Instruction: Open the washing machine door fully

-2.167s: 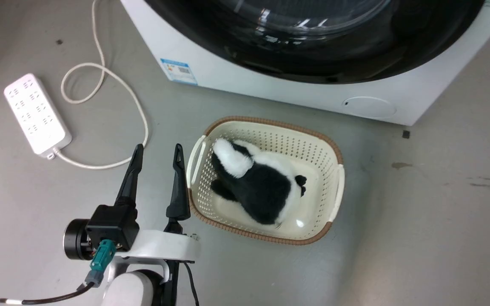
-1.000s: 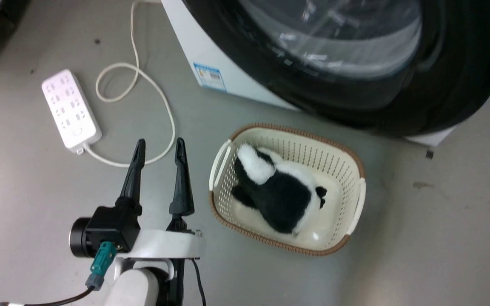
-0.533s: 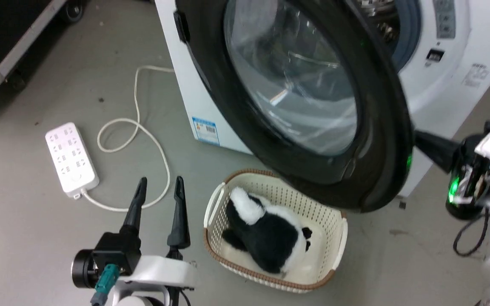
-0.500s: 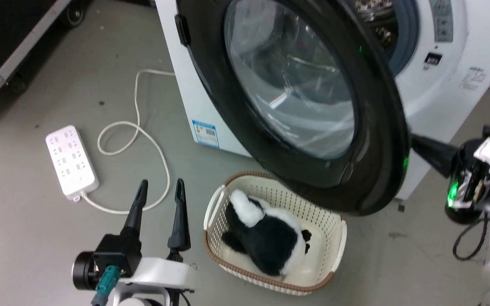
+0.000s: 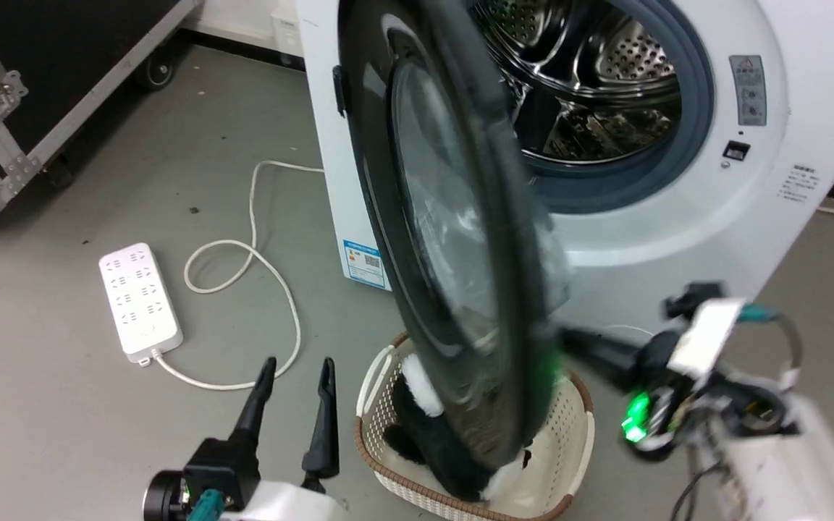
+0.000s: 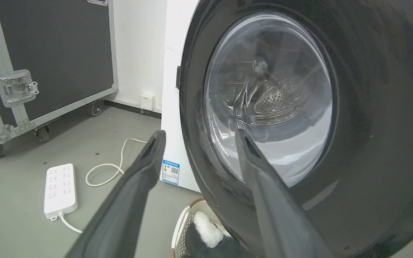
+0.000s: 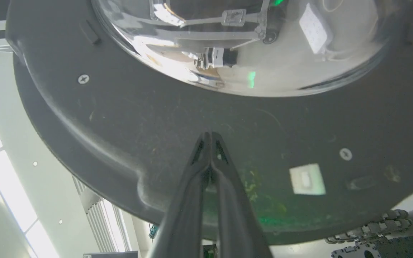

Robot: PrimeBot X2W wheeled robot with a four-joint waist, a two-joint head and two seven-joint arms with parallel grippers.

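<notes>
The washing machine door [image 5: 453,239], a black-rimmed round door with a clear glass bowl, stands swung out from the white machine [image 5: 786,145], nearly edge-on in the head view, hinged at the machine's left side. The steel drum [image 5: 583,87] shows behind it. My right gripper [image 5: 569,336] is shut, and its tips rest against the door's inner face [image 7: 120,118] just below the glass bowl [image 7: 246,46]. My left gripper [image 5: 294,373] is open and holds nothing, low on the floor side in front of the door's outer face [image 6: 371,107].
A cream basket [image 5: 583,427] with a black-and-white plush toy [image 5: 424,434] sits on the floor under the door's lower edge. A white power strip [image 5: 140,300] and its looped cable [image 5: 272,289] lie to the left. A black wheeled flight case [image 5: 62,58] stands at the far left.
The head camera has tilted up. The door has swung further out to the left, exposing the drum, with the shut right gripper following against its inner side. The left gripper stays open.
</notes>
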